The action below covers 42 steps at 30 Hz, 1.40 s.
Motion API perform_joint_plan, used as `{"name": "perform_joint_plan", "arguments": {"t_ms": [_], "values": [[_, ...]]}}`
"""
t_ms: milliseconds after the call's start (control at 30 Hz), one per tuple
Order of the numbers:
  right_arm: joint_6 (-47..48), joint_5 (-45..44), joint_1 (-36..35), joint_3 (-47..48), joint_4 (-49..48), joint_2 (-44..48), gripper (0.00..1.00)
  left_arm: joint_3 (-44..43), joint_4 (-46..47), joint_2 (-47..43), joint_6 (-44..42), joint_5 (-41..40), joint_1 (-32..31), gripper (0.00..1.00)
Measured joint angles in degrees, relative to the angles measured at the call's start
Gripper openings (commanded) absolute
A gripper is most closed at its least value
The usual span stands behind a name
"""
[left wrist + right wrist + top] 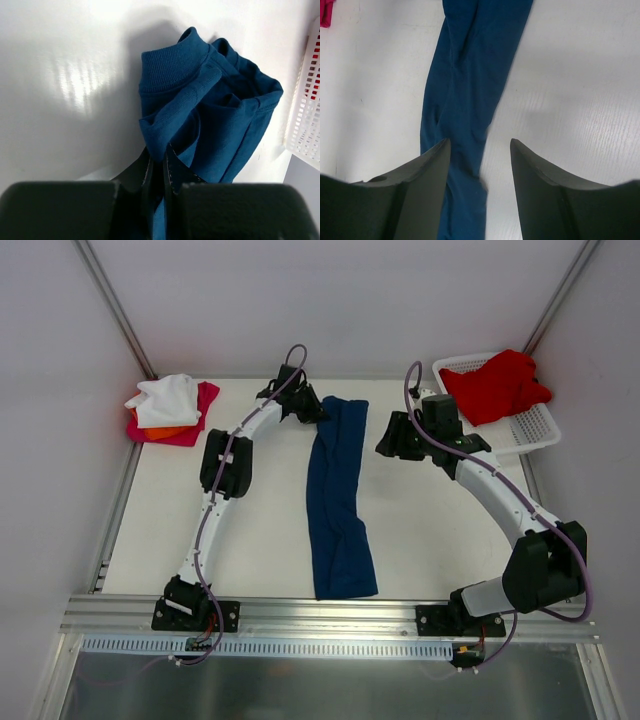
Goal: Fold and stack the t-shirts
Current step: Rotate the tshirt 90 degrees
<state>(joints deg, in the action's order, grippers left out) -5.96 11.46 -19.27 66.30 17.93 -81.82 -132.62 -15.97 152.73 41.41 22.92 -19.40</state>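
The navy blue t-shirt lies as a long narrow strip down the middle of the table. My left gripper is shut on its far end by the ribbed collar; the cloth bunches between the fingers. My right gripper is open and empty, just right of the strip, with the blue cloth below its left finger. A red t-shirt lies in the basket. White, orange and magenta shirts are stacked at the far left.
A white lattice basket stands at the far right corner; its wall shows in the left wrist view. Metal frame rails run along the table's left and near edges.
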Motion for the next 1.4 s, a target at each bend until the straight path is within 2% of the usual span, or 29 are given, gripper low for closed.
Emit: {"name": "perform_joint_plan", "arguments": {"t_ms": [333, 733, 767, 800, 833, 933, 967, 1067, 1167, 1400], "values": [[-0.5, 1.0, 0.0, -0.7, -1.2, 0.0, 0.55, 2.9, 0.9, -1.5, 0.2, 0.9, 4.7, 0.0], [-0.9, 1.5, 0.0, -1.4, -2.2, -0.1, 0.55, 2.2, 0.5, -1.3, 0.1, 0.9, 8.5, 0.0], [-0.9, 1.5, 0.0, -1.4, -2.3, -0.2, 0.55, 1.9, 0.5, -1.2, 0.1, 0.9, 8.6, 0.07], [-0.9, 1.5, 0.0, -1.4, -2.3, -0.3, 0.55, 1.8, 0.6, -1.1, 0.1, 0.9, 8.6, 0.25], [-0.9, 1.5, 0.0, -1.4, -2.3, -0.3, 0.55, 1.8, 0.5, -1.1, -0.3, 0.9, 8.6, 0.64], [-1.1, 1.8, 0.0, -1.5, -2.4, -0.5, 0.55, 1.0, 2.3, -1.4, 0.5, 2.3, 8.6, 0.79], [-1.2, 2.0, 0.0, -1.7, -2.7, -0.5, 0.55, 1.0, 2.4, -1.9, 0.0, 2.2, 8.5, 0.9], [-1.5, 2.6, 0.0, -3.0, -3.3, -0.5, 0.54, 2.3, 3.3, -2.8, -0.5, 2.1, 8.5, 0.99], [-1.5, 2.9, -0.2, -4.3, -3.3, -0.5, 0.54, 6.0, 3.8, -5.2, -1.3, 1.6, 8.6, 0.99], [-1.2, 2.2, -4.9, -7.8, -3.1, -0.5, 0.53, 27.9, 3.9, -19.8, -3.6, -2.7, 8.6, 0.99]]}}
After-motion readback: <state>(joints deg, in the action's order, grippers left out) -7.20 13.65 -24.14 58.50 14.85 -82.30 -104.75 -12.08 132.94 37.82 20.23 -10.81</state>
